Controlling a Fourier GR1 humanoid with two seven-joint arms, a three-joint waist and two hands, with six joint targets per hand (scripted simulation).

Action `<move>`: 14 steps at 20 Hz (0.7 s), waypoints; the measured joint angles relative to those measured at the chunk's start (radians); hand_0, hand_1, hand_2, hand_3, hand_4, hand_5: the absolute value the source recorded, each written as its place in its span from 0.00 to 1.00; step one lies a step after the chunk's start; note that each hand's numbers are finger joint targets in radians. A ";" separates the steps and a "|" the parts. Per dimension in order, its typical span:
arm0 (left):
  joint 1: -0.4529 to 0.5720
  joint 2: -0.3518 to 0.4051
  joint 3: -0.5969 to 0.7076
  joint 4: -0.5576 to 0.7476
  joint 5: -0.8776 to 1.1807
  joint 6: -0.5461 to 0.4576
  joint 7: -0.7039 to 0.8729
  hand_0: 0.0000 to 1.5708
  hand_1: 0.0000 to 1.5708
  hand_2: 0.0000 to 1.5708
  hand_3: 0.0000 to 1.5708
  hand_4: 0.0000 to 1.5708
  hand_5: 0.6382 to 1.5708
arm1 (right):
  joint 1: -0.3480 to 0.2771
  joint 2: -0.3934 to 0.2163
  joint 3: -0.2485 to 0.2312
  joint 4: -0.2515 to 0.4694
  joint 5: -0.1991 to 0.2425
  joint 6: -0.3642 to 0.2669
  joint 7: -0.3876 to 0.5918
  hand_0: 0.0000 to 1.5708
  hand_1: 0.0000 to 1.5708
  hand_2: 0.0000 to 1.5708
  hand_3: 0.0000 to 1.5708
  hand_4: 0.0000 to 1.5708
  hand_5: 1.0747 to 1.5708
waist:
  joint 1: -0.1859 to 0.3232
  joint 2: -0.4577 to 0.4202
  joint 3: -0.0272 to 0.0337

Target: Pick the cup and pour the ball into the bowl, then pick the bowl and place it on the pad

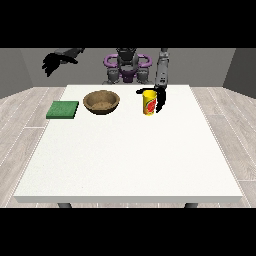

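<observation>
Yellow cup (149, 102), robot hand (161, 100) seemingly around it

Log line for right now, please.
phase: grasping cup | hand at view's right: at yellow cup | other hand: raised, off table | bowl: beside green pad, untouched

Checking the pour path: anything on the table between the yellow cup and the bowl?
Nothing visible. The cup stands to the right of the bowl in the front view, with only bare table between them. The hand at the view's right is already at the cup. The green pad lies on the bowl's far side.
</observation>
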 measured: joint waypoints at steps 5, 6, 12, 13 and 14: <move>0.008 0.014 0.007 0.072 -0.083 0.146 -0.080 0.82 0.82 1.00 1.00 0.73 0.98 | -0.009 -0.052 -0.036 -0.005 -0.046 0.047 0.016 0.00 0.00 0.00 0.11 0.00 1.00 | -0.041 0.013 0.0014; -0.002 0.018 0.004 0.086 -0.097 0.166 -0.068 0.82 0.82 1.00 1.00 0.73 0.97 | -0.014 -0.062 -0.044 0.001 -0.056 0.050 0.029 0.00 0.00 0.00 0.08 0.00 1.00 | -0.040 0.002 0.0013; -0.048 0.021 -0.116 0.101 -0.301 0.367 0.086 0.82 0.82 1.00 1.00 0.76 0.97 | -0.020 -0.079 -0.047 0.085 -0.073 0.069 0.078 0.00 0.00 0.00 0.14 0.12 1.00 | -0.029 -0.120 0.0031; -0.060 0.009 -0.149 0.104 -0.344 0.397 0.128 0.82 0.82 1.00 1.00 0.76 0.97 | -0.020 -0.078 -0.042 0.099 -0.068 0.064 0.091 0.00 0.00 0.00 0.14 0.14 1.00 | -0.023 -0.153 0.0037; -0.090 0.001 -0.177 0.109 -0.387 0.428 0.175 0.83 0.83 1.00 1.00 0.74 0.97 | -0.030 -0.077 -0.039 0.111 -0.070 0.063 0.101 0.00 0.00 0.00 0.12 0.16 1.00 | -0.025 -0.171 0.0043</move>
